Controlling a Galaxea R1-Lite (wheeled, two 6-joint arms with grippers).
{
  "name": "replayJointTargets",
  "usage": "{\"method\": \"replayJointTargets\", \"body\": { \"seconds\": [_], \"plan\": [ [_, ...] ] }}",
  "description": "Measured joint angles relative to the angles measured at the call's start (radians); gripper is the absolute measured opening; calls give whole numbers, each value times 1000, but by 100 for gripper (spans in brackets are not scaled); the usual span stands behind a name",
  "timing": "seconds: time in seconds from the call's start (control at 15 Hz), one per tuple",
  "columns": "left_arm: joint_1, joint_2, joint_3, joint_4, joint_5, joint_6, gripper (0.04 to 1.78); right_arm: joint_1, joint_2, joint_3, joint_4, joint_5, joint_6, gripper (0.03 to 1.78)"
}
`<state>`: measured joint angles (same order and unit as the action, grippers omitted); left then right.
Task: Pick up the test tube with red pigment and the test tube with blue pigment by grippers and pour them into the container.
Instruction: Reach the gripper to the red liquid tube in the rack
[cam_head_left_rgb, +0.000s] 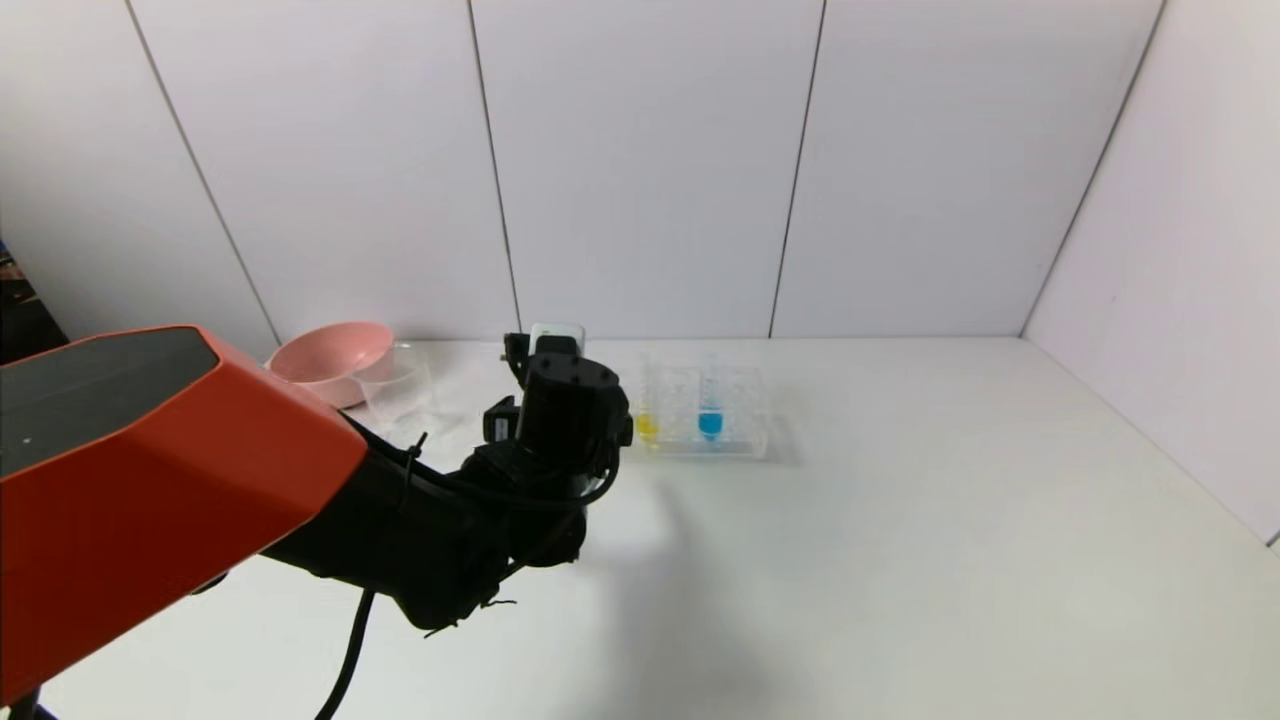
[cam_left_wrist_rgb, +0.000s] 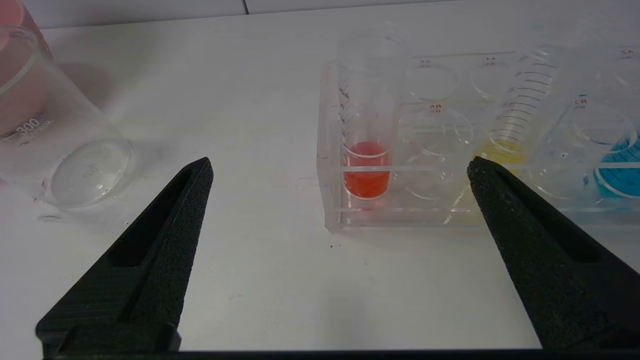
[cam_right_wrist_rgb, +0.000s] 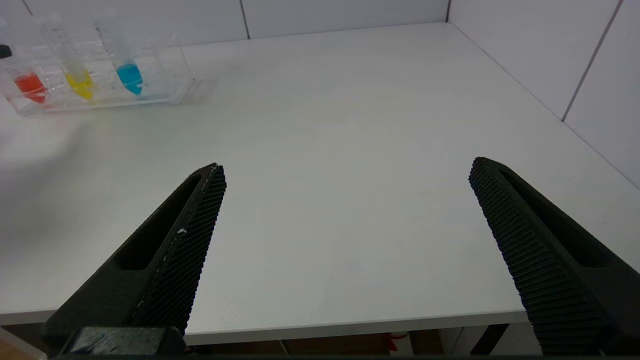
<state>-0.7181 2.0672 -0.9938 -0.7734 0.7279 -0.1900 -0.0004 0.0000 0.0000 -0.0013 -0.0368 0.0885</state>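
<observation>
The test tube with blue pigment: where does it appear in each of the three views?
Head view: the test tube with blue pigment stands in the clear rack, right of the yellow tube.
Left wrist view: at the picture's right edge, partly cut off.
Right wrist view: upper left, far from the gripper.
Shared landmark: the yellow tube beside it.
</observation>
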Motion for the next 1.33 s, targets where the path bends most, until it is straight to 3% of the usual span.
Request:
{"method": "replayJointTargets", "body": {
  "seconds": [0.53,1.07,1.2,1.33],
  "plan": [
    [68,128,-182,0,-31,3,178,0,0,0,0,0,0,177],
    [77,174,-216,-25,-40,-2,176,0,0,0,0,0,0,177],
    [79,176,-215,-27,-40,-2,166,0,0,0,0,0,0,177],
    [78,176,-215,-27,-40,-1,144,0,0,0,0,0,0,177]
  ]
}}
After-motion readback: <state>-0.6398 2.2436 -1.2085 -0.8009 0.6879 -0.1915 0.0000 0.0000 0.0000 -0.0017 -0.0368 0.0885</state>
